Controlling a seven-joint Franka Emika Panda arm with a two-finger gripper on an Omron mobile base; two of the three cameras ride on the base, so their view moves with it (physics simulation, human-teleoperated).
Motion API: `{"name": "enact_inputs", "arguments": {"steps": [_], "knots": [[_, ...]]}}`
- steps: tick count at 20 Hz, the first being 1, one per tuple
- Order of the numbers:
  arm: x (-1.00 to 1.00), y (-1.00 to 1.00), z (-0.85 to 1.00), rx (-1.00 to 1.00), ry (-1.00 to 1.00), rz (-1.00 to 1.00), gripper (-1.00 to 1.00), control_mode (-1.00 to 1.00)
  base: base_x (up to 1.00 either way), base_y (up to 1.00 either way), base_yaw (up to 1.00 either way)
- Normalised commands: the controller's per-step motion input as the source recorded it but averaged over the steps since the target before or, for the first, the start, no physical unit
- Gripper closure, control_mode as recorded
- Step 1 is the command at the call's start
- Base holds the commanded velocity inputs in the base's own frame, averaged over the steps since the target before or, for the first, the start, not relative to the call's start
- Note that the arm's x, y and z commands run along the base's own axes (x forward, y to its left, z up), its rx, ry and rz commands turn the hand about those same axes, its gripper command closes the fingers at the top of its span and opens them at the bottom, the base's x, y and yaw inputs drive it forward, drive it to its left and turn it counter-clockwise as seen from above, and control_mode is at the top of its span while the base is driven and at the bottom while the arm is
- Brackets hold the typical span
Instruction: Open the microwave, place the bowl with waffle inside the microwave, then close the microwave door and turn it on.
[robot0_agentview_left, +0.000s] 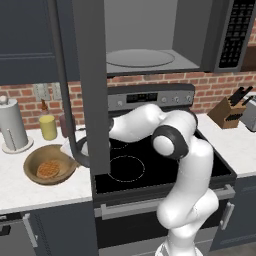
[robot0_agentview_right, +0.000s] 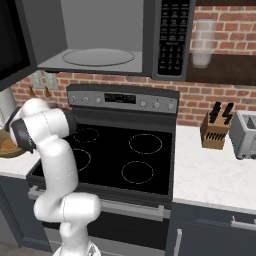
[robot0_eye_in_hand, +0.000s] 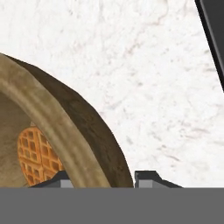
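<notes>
The microwave (robot0_agentview_left: 150, 35) hangs above the stove with its door (robot0_agentview_left: 92, 85) swung wide open to the left, showing the glass turntable (robot0_agentview_right: 97, 56). The brown wooden bowl (robot0_agentview_left: 50, 164) sits on the white counter left of the stove, with the golden waffle (robot0_agentview_left: 48, 168) inside it. In the hand view, the bowl's rim (robot0_eye_in_hand: 65, 127) passes between the two fingertips of my gripper (robot0_eye_in_hand: 103, 179), which is shut on that rim, with the waffle (robot0_eye_in_hand: 37, 153) just inside. In the left base view the open door hides the hand.
A black stove top (robot0_agentview_right: 125, 150) lies under the microwave. A paper towel roll (robot0_agentview_left: 12, 125) and a yellow jar (robot0_agentview_left: 48, 127) stand behind the bowl. A knife block (robot0_agentview_right: 215, 130) and a toaster (robot0_agentview_right: 246, 134) sit on the right counter.
</notes>
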Motion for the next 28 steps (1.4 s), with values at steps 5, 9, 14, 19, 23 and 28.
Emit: {"name": "enact_inputs", "arguments": {"steps": [5,9,14,19,23,28], "knots": [[-0.35,-0.32,0.05,0.02,-0.08,0.0,1.0,-1.0,0.0,0.0,0.0],[-0.26,-0.65,0.19,0.07,-0.08,0.0,1.0,-1.0,0.0,0.0,0.0],[-0.2,-0.78,0.2,0.06,-0.07,0.0,1.0,-1.0,0.0,0.0,0.0],[-0.22,-0.82,0.23,0.06,-0.09,-0.03,1.0,-1.0,0.0,0.0,0.0],[-0.37,-0.84,0.62,0.06,-0.1,-0.09,1.0,-1.0,0.0,0.0,0.0],[-0.46,-0.74,0.9,0.05,-0.1,-0.12,1.0,-1.0,0.0,0.0,0.0]]}}
